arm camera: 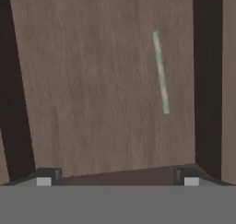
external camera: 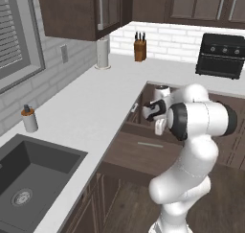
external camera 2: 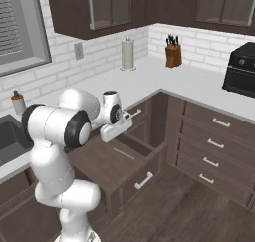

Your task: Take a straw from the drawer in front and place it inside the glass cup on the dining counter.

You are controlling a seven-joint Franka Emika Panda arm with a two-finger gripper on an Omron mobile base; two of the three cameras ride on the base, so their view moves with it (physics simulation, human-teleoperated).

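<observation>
The drawer (external camera: 128, 159) is pulled out in front of me, its brown floor bare except for the straw (external camera: 150, 144). In the hand view the straw (arm camera: 160, 72) is a thin pale stick lying flat, right of centre and nearly along the drawer's side wall. My gripper (arm camera: 117, 174) hangs above the drawer floor and points down into it, open, with its fingertips (arm camera: 48, 174) far apart and nothing between them. From the side the gripper (external camera 2: 112, 133) sits over the drawer (external camera 2: 107, 167), left of the straw (external camera 2: 123, 154). The glass cup and the dining counter are out of view.
A white worktop (external camera: 91, 107) wraps the corner, with a dark sink (external camera: 28, 179), a soap bottle (external camera: 29, 118), a paper towel roll (external camera: 103, 52), a knife block (external camera: 139, 49) and a black toaster oven (external camera: 221, 54). Shut drawers (external camera 2: 214, 144) line the right.
</observation>
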